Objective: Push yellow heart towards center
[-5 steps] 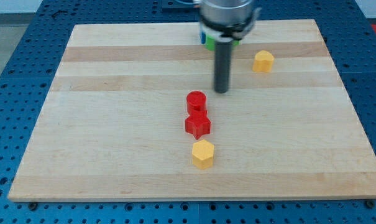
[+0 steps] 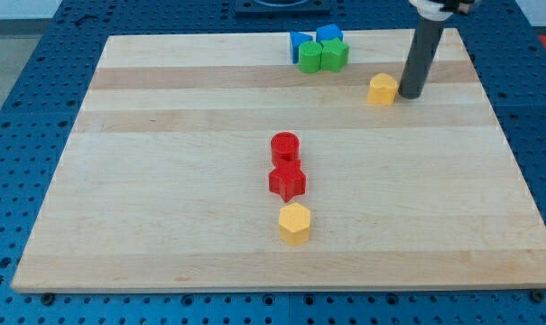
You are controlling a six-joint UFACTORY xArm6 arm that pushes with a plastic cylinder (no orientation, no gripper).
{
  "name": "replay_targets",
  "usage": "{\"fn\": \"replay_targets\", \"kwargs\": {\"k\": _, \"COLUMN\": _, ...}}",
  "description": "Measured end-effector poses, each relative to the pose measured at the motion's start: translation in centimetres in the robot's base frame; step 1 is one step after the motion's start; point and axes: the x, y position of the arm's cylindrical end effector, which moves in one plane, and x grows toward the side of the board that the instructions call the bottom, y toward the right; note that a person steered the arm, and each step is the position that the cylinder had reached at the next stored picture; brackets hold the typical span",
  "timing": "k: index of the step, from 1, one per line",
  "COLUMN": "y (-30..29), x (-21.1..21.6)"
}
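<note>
The yellow heart (image 2: 382, 88) lies on the wooden board (image 2: 164, 181) toward the view's upper right. My tip (image 2: 410, 95) stands just to the right of it, almost touching its right side. The dark rod rises from the tip to the view's top edge.
A red cylinder (image 2: 285, 145) and a red star (image 2: 287, 181) sit near the board's middle, with a yellow hexagon (image 2: 294, 223) below them. At the top, two blue blocks (image 2: 301, 42) (image 2: 328, 35) and two green blocks (image 2: 310, 57) (image 2: 335, 54) cluster together.
My tip has moved from just right of the red cylinder to the view's right and up, and now stands beside the yellow heart's right side. The blocks have not moved.
</note>
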Motion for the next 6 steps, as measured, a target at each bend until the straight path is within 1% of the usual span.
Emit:
{"fn": "replay_targets", "kwargs": {"k": 1, "y": -3.6, "x": -1.3}}
{"fn": "replay_targets", "kwargs": {"k": 2, "y": -7.0, "x": -1.6}}
{"fn": "replay_targets", "kwargs": {"k": 3, "y": -11.7, "x": -1.8}}
{"fn": "replay_targets", "kwargs": {"k": 4, "y": -14.9, "x": -2.1}}
{"fn": "replay_targets", "kwargs": {"k": 6, "y": -18.2, "x": -2.6}}
